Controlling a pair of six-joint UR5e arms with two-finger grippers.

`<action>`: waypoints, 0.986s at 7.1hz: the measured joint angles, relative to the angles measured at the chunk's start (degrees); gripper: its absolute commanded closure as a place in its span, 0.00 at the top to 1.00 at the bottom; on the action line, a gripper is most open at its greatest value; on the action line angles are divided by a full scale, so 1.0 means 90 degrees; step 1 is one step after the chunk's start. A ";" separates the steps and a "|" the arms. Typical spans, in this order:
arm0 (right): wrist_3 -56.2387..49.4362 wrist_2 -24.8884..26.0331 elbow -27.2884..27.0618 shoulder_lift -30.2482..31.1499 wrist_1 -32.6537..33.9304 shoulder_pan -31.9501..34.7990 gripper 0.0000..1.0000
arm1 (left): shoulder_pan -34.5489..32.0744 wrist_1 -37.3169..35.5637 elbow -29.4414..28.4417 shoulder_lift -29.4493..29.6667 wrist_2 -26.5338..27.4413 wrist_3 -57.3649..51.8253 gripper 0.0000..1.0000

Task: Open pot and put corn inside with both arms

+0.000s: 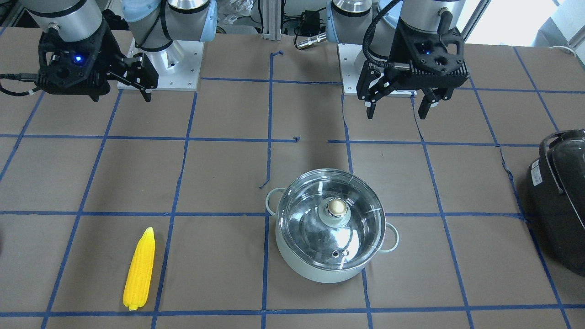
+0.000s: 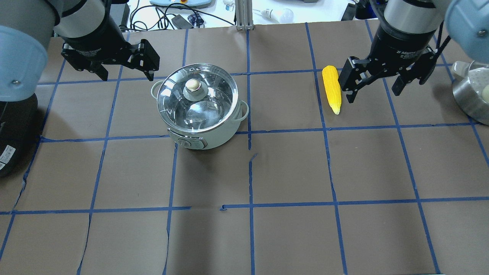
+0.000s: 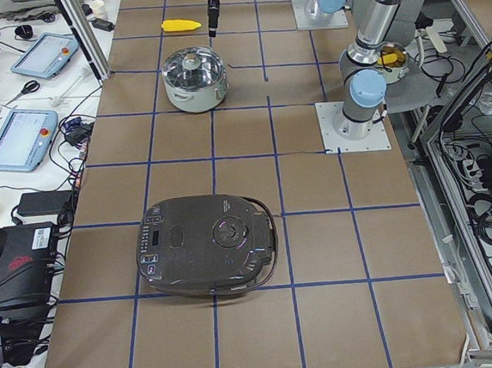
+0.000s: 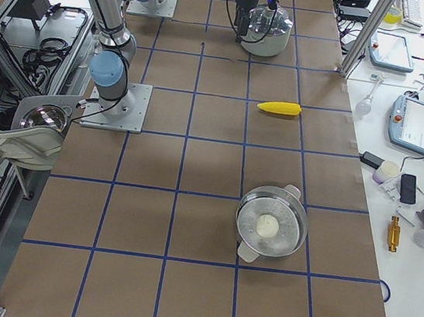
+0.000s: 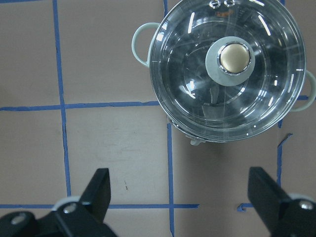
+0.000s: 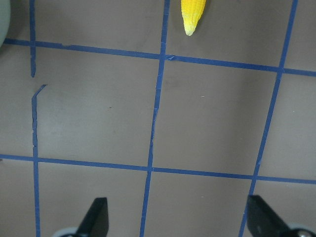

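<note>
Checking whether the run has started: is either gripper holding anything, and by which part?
Nothing is held. The left gripper and right gripper are both open and empty; lid on the pot, corn on the table.

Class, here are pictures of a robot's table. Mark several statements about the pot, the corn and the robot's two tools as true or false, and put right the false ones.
1. The lid sits on the pot. True.
2. The corn is inside the pot. False: it lies on the table, apart from the pot.
3. The left tool is open and holds nothing. True.
4. The right tool grips the corn. False: it is open and empty, and the corn lies untouched on the table.
</note>
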State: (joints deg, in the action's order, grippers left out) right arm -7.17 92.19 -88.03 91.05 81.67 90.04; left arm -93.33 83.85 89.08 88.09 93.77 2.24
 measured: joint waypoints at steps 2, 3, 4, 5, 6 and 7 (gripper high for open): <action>-0.0024 0.0008 0.0011 -0.0013 0.0152 0.0013 1.00 | 0.0007 -0.0005 0.0010 -0.0001 -0.0008 0.0011 1.00; 0.0022 0.0038 0.0011 -0.0016 0.0215 0.0011 1.00 | 0.0008 -0.0013 0.0013 0.0003 -0.0014 0.0016 1.00; 0.0075 0.0079 0.0003 -0.0018 0.0247 0.0015 1.00 | 0.0007 -0.0012 0.0014 0.0006 -0.0015 0.0018 1.00; 0.0100 0.0098 0.0006 -0.0017 0.0254 0.0020 1.00 | -0.0001 -0.0006 0.0024 0.0009 -0.0012 0.0019 1.00; 0.0138 0.0102 0.0013 -0.0015 0.0254 0.0019 1.00 | -0.0003 -0.0002 0.0038 0.0011 -0.0012 0.0022 1.00; 0.0331 0.0099 0.0014 -0.0016 0.0254 0.0012 1.00 | -0.0003 0.0000 0.0047 0.0010 -0.0016 0.0023 1.00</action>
State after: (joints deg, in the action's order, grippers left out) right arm -4.19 93.08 -87.90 90.90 83.96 90.15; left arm -93.36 83.84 89.50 88.18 93.63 2.45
